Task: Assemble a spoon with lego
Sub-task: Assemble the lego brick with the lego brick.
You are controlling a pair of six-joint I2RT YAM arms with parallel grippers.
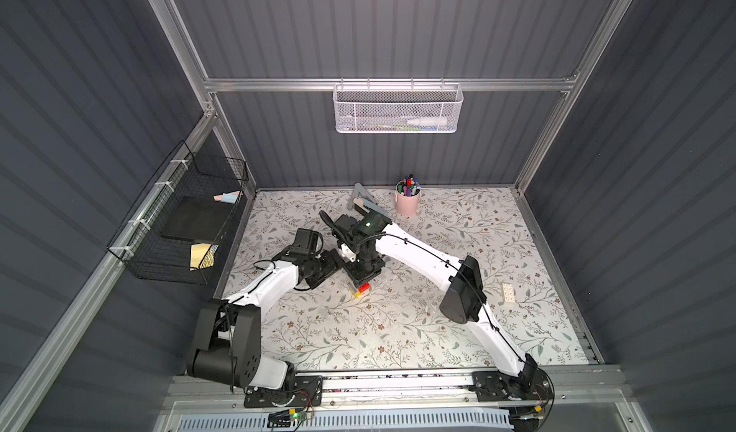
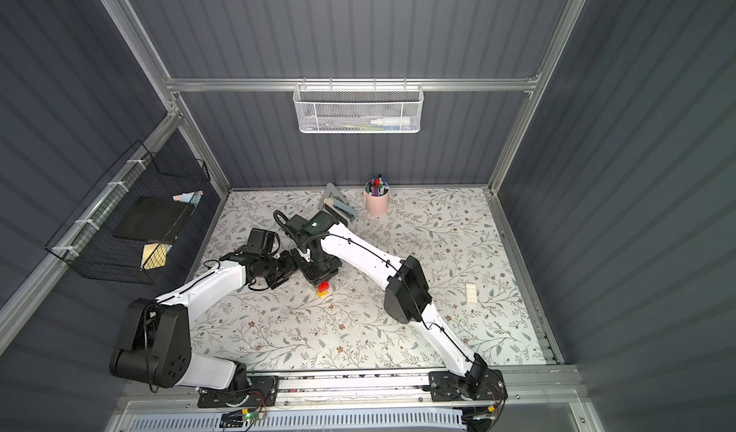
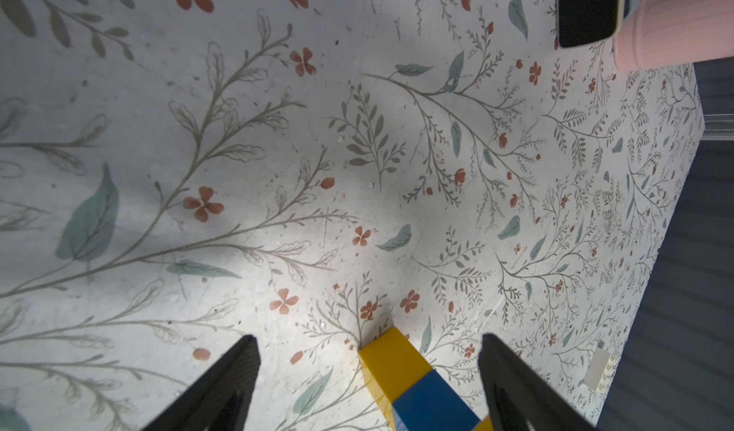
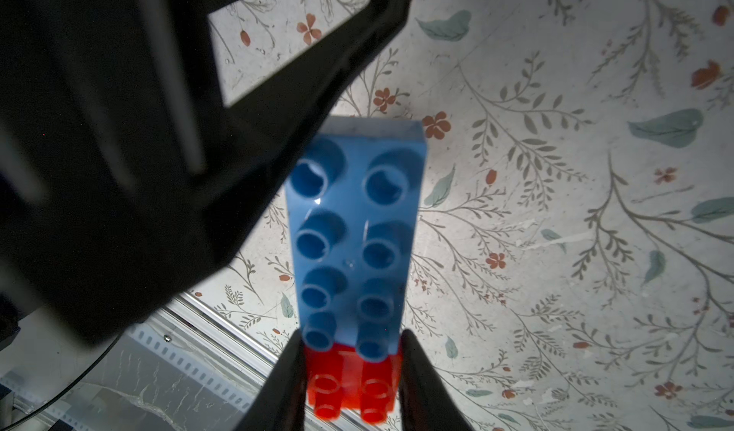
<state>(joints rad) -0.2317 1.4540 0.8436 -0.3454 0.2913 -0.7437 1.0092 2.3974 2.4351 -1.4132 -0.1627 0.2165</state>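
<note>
Two hands meet at the middle of the surface (image 1: pixel 398 330), where we see the right hand (image 4: pixel 352 335) clamped on the red end of the spoon (image 4: pixel 357 230) and the left hand (image 3: pixel 368 337) spread wide astride its yellow-and-blue row. One white brick (image 1: pixel 507 293) lies well apart near the right edge; one pink cup (image 1: pixel 407 203) stands at the back edge; the front lies open.

We log left arm (image 1: pixel 271 286) and right arm (image 1: pixel 418 256) both reaching inward, wrists nearly meeting. Left claw (image 3: pixel 368 341) spread wide, slanting down. Right claw (image 4: pixel 352 335) points down, clamped on the spoon (image 4: pixel 357 226).
</note>
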